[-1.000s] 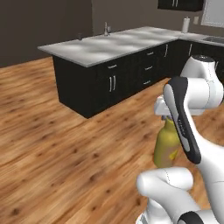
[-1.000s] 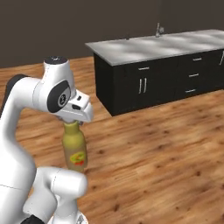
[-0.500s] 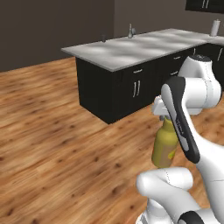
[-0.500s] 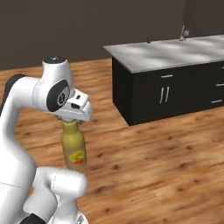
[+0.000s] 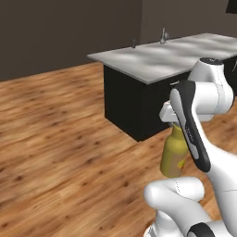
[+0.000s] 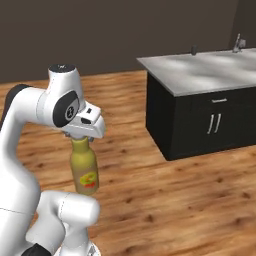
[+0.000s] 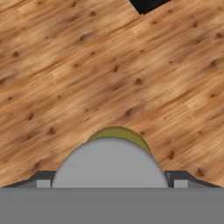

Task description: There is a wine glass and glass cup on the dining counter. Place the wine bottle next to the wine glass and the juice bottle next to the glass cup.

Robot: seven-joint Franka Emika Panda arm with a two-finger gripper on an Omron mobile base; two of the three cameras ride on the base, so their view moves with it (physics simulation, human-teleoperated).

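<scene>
My gripper (image 5: pixel 175 124) is shut on the neck of the juice bottle (image 5: pixel 173 159), a plump yellow bottle held upright above the wood floor. From the right base camera the gripper (image 6: pixel 80 137) sits just over the juice bottle (image 6: pixel 84 167), whose red-orange label faces forward. In the hand view the bottle's grey cap (image 7: pixel 109 162) lies between the two dark fingertips (image 7: pixel 43 179), with the yellow shoulder (image 7: pixel 116 132) just past it. The wine bottle, wine glass, glass cup and dining counter are out of view.
A marble-topped kitchen counter (image 5: pixel 162 55) with dark cabinets (image 6: pixel 200 130) stands ahead to the right, with a faucet (image 6: pixel 237 42) and a small dark item (image 6: pixel 194 49) on it. Wood floor (image 5: pixel 55 139) spreads ahead and to the left, up to a dark wall.
The whole scene has shifted: the kitchen counter slid rightward across both base views, so the camera has moved. The arm's pose and its hold on the juice bottle are unchanged.
</scene>
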